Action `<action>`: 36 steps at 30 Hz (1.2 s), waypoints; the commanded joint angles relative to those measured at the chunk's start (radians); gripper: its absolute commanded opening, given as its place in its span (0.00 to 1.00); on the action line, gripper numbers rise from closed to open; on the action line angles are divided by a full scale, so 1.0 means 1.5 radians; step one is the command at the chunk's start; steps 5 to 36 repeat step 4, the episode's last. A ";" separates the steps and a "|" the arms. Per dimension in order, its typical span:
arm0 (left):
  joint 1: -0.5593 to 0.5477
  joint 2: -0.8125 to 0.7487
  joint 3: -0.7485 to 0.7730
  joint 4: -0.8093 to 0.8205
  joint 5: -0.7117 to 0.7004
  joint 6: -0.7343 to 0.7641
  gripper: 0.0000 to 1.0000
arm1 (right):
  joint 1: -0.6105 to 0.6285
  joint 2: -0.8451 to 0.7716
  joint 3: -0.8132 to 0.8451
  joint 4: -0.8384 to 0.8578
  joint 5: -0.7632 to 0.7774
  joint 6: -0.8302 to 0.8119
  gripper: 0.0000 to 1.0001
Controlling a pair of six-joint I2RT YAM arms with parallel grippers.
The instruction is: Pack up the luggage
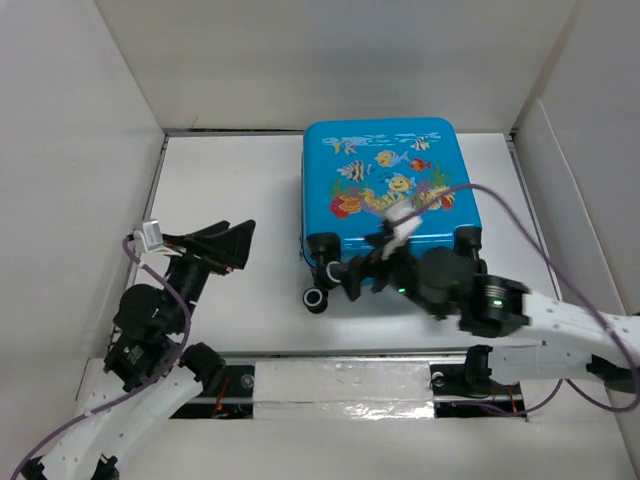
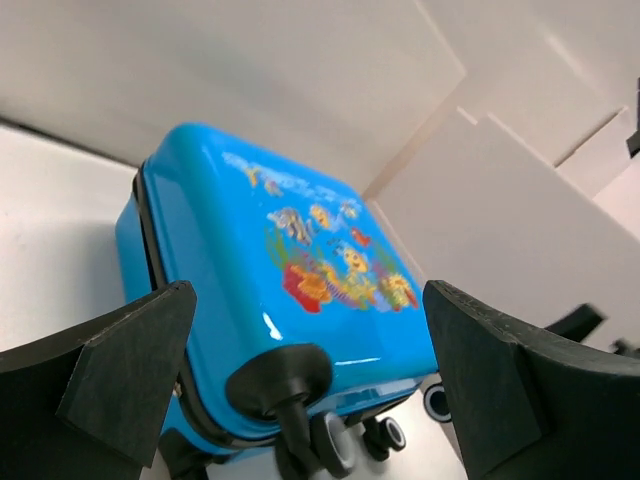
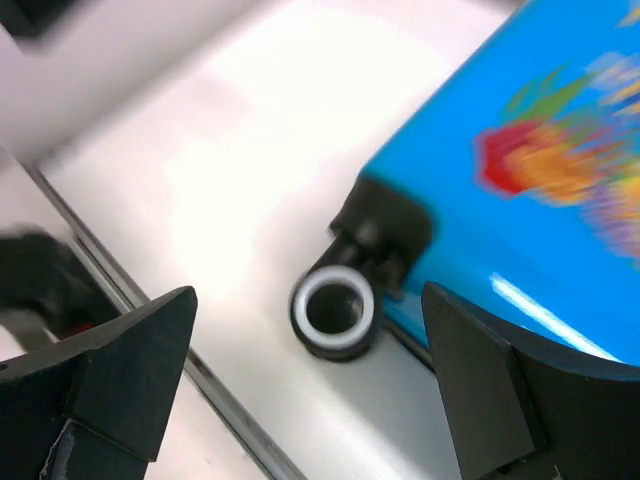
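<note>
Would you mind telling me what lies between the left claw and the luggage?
Nothing: the top view shows only bare white table between the open left claw and the luggage.

No legible text.
Past the left fingers [image 2: 120, 370], the luggage [image 1: 385, 190] lid has a band of pale printed waves above the fish print.

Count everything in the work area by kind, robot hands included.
Blue fish-print suitcase: 1
Robot hands: 2, the left hand and the right hand, both open
Total: 3
</note>
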 commanded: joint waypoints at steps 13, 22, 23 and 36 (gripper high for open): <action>-0.004 0.032 0.071 -0.046 0.006 0.056 0.99 | -0.013 -0.251 -0.013 0.000 0.204 -0.018 1.00; -0.004 0.032 0.071 -0.046 0.006 0.056 0.99 | -0.013 -0.251 -0.013 0.000 0.204 -0.018 1.00; -0.004 0.032 0.071 -0.046 0.006 0.056 0.99 | -0.013 -0.251 -0.013 0.000 0.204 -0.018 1.00; -0.004 0.032 0.071 -0.046 0.006 0.056 0.99 | -0.013 -0.251 -0.013 0.000 0.204 -0.018 1.00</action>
